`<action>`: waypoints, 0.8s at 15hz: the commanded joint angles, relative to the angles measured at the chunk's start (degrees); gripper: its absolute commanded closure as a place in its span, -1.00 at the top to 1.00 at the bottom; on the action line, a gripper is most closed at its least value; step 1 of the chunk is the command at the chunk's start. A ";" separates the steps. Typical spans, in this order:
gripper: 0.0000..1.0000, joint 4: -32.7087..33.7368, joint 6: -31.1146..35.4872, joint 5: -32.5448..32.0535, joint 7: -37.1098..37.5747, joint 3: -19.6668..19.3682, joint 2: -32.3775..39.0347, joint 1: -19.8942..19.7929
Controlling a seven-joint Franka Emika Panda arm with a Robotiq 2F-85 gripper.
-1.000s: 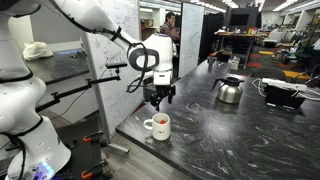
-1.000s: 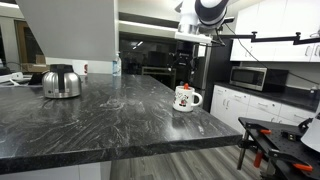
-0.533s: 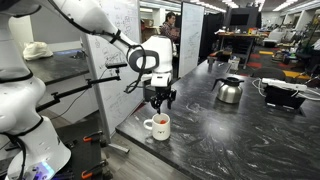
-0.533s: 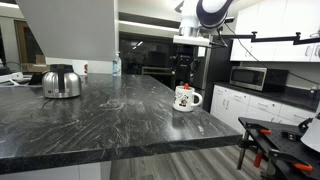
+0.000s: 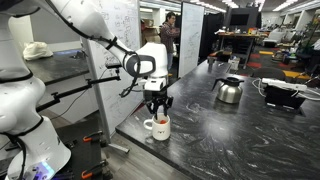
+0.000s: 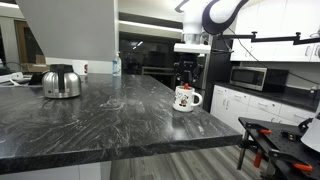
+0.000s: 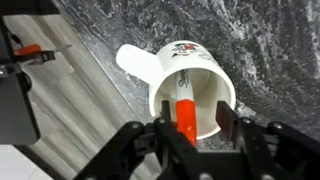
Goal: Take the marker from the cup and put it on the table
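One gripper [image 7: 198, 140] is seen nearest the wrist camera, its jaws partly closed and nothing gripped. Just beyond, in line with the gap between them, the red marker [image 7: 185, 108] is stood nearly upright in the cup [image 7: 200, 62], its long axis pointed up at the hand. The cup is set near the edge of the table [image 7: 265, 40]; a straight descent is called for.
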 commanded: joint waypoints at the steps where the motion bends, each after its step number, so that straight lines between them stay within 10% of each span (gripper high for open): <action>1: 0.03 -1.95 2.14 -2.38 4.20 -1.11 -0.93 1.33; 12: -0.05 1.69 0.34 -6.77 8.69 -1.69 2.24 1.57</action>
